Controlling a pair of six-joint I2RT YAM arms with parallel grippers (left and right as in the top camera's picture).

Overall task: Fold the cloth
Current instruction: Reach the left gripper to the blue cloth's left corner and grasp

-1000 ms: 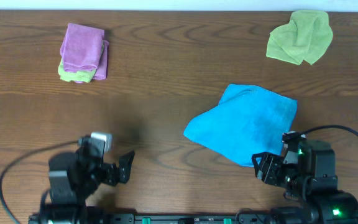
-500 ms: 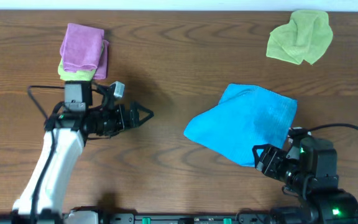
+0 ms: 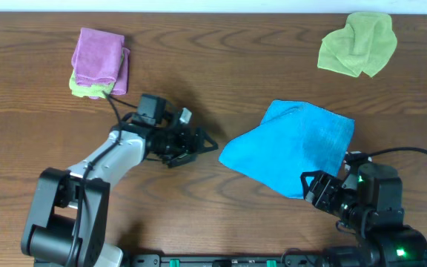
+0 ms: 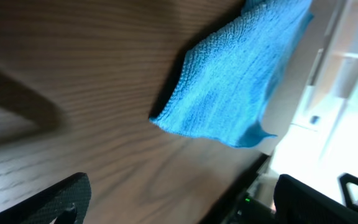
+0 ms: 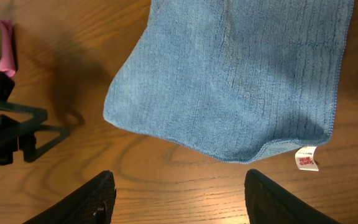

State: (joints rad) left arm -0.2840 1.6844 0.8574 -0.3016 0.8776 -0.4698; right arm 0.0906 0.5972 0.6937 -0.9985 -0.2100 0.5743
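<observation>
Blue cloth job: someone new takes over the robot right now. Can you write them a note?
Left gripper: fingers open, empty, just short of the left corner of the sky-blue microfibre cloth.
Right gripper: fingers open, empty, at the cloth's near edge by the small white tag.
Cloth: spread loosely on the brown wooden table, ungripped.
Done: no neat fold yet.
Left: grip the cloth and fold it.

Even light, blurred left-wrist view

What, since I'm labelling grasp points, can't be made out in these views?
Overhead: near corner of the cloth, hidden by the right gripper.
Right wrist: print on the white tag, too small.
Left wrist: the cloth's far side, cut off by the frame's top edge.
</observation>
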